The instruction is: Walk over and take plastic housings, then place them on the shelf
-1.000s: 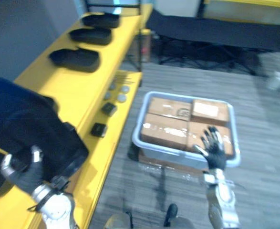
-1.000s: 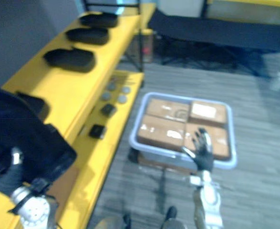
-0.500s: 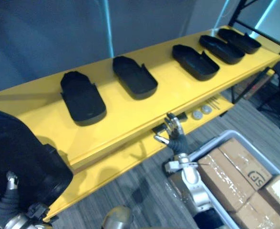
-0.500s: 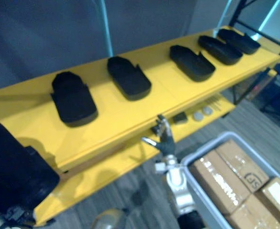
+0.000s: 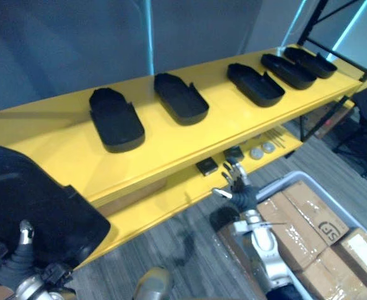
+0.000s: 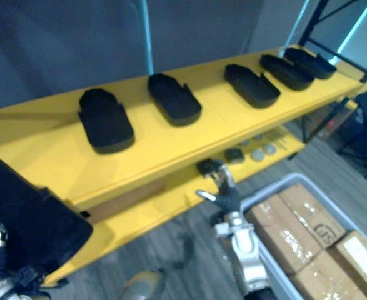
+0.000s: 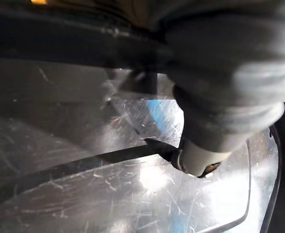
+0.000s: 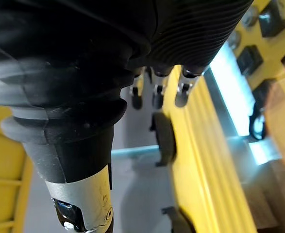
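Holding housing (image 5: 33,200), perhaps crosswise to shelf (image 5: 170,139)

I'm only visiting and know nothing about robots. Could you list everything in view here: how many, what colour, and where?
Shelf: one, yellow, two levels, running across in front of the robot.
Housings on the shelf: five, black, in a row on the upper level.
Held housing: one, black, at the lower left, in the left hand.
Small blocks: two, black, on the lower level.
Round discs: at least two, silver-grey, on the lower level beside the blocks.
Bin: one, pale grey, on the floor at the lower right.
Cardboard boxes: several, brown, packed in the bin.
Left hand: dark, curled on the held housing.
Right hand: fingers spread, empty, raised before the lower level.
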Controlling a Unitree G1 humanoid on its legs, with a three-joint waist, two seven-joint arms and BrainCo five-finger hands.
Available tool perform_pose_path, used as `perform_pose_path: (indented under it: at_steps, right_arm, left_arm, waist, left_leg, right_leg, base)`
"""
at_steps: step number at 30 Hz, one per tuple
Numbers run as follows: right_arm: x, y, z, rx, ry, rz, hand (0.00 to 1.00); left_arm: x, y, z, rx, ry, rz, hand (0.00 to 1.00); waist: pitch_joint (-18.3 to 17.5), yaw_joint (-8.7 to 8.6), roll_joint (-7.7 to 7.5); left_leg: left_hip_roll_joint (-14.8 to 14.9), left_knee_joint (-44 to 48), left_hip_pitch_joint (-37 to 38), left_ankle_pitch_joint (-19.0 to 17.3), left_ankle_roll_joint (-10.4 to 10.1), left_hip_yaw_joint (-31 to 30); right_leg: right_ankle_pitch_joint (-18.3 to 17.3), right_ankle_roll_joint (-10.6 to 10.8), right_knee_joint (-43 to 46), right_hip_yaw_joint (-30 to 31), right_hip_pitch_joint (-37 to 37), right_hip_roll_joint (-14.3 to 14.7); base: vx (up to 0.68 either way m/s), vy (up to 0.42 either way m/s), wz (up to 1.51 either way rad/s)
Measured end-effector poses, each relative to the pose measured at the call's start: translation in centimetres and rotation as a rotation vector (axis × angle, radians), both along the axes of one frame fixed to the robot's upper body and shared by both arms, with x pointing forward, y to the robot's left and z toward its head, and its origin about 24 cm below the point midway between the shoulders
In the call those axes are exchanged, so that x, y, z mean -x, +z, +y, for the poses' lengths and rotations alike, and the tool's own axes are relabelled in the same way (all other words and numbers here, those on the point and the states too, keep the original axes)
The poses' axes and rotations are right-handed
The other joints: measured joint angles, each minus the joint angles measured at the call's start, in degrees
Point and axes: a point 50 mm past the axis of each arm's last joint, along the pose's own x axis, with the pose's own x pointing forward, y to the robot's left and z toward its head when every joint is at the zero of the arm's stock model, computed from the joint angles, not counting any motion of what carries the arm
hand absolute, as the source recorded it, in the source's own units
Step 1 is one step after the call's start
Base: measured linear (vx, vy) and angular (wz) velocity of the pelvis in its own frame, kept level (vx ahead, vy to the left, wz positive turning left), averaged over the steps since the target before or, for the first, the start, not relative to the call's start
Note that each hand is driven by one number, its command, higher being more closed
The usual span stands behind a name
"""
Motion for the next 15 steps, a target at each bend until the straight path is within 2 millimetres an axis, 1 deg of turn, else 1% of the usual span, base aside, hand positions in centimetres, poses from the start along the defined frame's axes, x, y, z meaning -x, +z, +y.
perform_pose_path:
  at_steps: [1,3,4,5,7,9,10,12,13,15]
  right_arm:
    - [0.0,0.1,0.0,0.0,-0.001,-0.007,0.0]
    - [0.1,0.4,0.0,0.017,-0.012,-0.03,0.0]
    - [0.4,0.4,-0.3,0.027,-0.034,-0.032,0.0]
    - [0.9,0.1,-0.8,0.028,-0.059,-0.021,0.0]
    - [1.7,-0.3,-1.3,0.028,-0.078,-0.005,0.0]
    - [1.9,-0.4,-1.7,0.03,-0.093,-0.009,0.0]
    - [1.9,-0.3,-1.8,0.029,-0.099,-0.016,0.0]
    - [1.6,0.1,-1.7,0.038,-0.096,-0.04,0.0]
    - [1.5,0.2,-1.7,0.041,-0.094,-0.046,0.0]
    - [1.6,0.7,-1.7,0.041,-0.097,-0.072,0.0]
  left_arm:
    - [-0.2,0.1,-0.1,-0.005,-0.012,-0.004,1.0]
    - [-1.3,0.5,-0.5,-0.016,-0.067,-0.032,1.0]
    - [-2.5,1.1,-1.0,-0.029,-0.123,-0.064,1.0]
    - [-3.9,1.6,-1.8,-0.04,-0.2,-0.095,1.0]
    - [-5.3,2.3,-2.9,-0.057,-0.286,-0.139,1.0]
    - [-5.8,2.6,-3.4,-0.063,-0.322,-0.151,1.0]
    - [-5.8,2.6,-3.5,-0.064,-0.327,-0.145,1.0]
    - [-5.6,2.3,-3.4,-0.058,-0.312,-0.124,1.0]
    - [-5.5,2.2,-3.4,-0.053,-0.308,-0.114,1.0]
    - [-5.3,2.0,-3.4,-0.045,-0.298,-0.096,1.0]
  waist:
    - [0.0,-0.22,-0.02]
    - [-0.2,-1.03,-0.11]
    - [-0.2,-2.46,-0.33]
    - [-0.2,-3.98,-0.46]
    - [-0.2,-5.18,-0.17]
    - [0.0,-5.11,0.15]
    - [0.0,-5.2,0.22]
    - [0.1,-5.07,0.41]
    - [0.3,-5.14,0.62]
    - [1.4,-5.19,1.7]
  left_leg:
    - [-0.1,0.0,-0.3,0.1,0.1,0.3]
    - [-0.9,0.2,-1.7,0.5,0.7,-0.1]
    - [-2.2,0.3,-2.6,1.0,0.9,-1.6]
    - [-3.3,0.3,-2.6,1.7,0.6,-3.4]
    - [-3.6,0.3,-2.7,2.1,0.5,-3.0]
    - [-3.5,0.5,-2.7,2.5,0.6,-1.0]
    - [-3.2,0.7,-2.6,2.6,0.6,0.0]
    - [-1.9,0.6,-2.6,2.6,0.6,3.5]
    - [-1.6,0.6,-2.6,2.6,0.6,4.0]
    - [-0.3,0.4,-2.5,2.5,0.5,6.3]
  right_leg:
    - [-0.1,0.0,0.2,0.3,-0.3,0.0]
    - [-1.1,-0.2,1.2,4.3,-2.2,0.1]
    - [-1.9,-0.9,2.1,8.8,-3.2,0.2]
    - [-1.8,-0.8,3.3,12.8,-3.3,0.1]
    - [-1.9,-1.1,4.6,14.7,-3.3,-0.4]
    - [-1.9,-1.2,4.4,15.3,-3.6,-0.8]
    - [-1.9,-1.2,4.0,15.5,-3.6,-0.9]
    - [-1.2,-0.4,2.5,17.3,-4.4,-0.7]
    - [-1.1,-0.5,2.2,17.6,-4.6,-0.6]
    - [-0.5,-0.1,1.4,19.0,-5.3,-0.4]
  base:
    - [-0.04,0.045,0.06]
    - [-0.02,0.051,0.25]
    - [-0.01,0.1,0.82]
    - [0.02,0.127,0.88]
    - [0.04,0.112,0.52]
    - [0.02,0.041,-0.12]
    - [0.01,0.04,-0.41]
    - [-0.01,0.038,-0.59]
    - [-0.04,0.021,-0.62]
    - [-0.1,0.025,-0.55]
